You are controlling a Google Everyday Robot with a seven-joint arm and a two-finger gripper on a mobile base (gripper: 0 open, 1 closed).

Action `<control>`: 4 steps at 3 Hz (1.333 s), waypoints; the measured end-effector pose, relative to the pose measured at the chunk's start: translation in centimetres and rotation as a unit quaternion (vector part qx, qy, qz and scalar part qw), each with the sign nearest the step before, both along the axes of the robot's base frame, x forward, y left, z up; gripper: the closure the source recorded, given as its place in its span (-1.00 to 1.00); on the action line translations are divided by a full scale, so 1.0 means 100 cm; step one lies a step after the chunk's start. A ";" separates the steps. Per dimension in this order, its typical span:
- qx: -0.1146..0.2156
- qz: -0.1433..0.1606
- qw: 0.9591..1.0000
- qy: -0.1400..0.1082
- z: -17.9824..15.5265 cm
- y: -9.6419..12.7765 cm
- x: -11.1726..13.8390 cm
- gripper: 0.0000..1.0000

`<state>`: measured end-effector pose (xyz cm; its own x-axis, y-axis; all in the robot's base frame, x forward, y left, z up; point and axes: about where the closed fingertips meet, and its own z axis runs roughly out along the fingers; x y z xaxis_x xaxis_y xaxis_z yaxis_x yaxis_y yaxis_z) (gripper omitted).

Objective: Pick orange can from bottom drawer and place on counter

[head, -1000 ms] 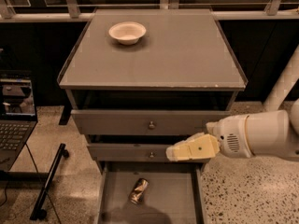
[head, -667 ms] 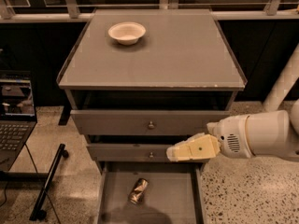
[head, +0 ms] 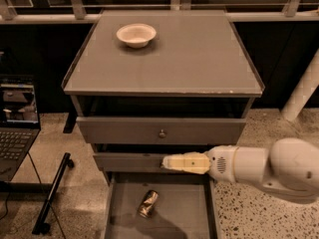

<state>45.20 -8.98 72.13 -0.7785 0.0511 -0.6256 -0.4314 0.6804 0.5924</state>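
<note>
Below, orange can [head: 148, 203] lying on its side in bottom drawer [head: 192, 210] — long axis front-to-back; gripper [head: 168, 162] above, open, empty

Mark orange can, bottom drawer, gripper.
orange can [head: 148, 203], camera view, middle of its side.
bottom drawer [head: 187, 208], camera view, bare floor right of the can.
gripper [head: 170, 162], camera view, fingertip end, in front of the middle drawer [head: 124, 162].

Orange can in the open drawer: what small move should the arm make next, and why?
Probably lower the tool, which hangs in front of the middle drawer, down toward the orange can. The can lies on its side in the open bottom drawer below it, untouched.
</note>
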 end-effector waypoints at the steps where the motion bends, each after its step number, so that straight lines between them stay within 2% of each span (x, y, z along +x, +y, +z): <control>1: 0.019 -0.035 0.999 0.037 -0.059 0.020 0.030 -1.00; 2: -0.005 -0.060 0.996 0.073 -0.114 0.027 0.045 -1.00; 3: -0.009 -0.060 0.996 0.072 -0.117 0.032 0.049 -1.00; 4: -0.004 -0.080 0.992 0.097 -0.133 0.028 0.050 -1.00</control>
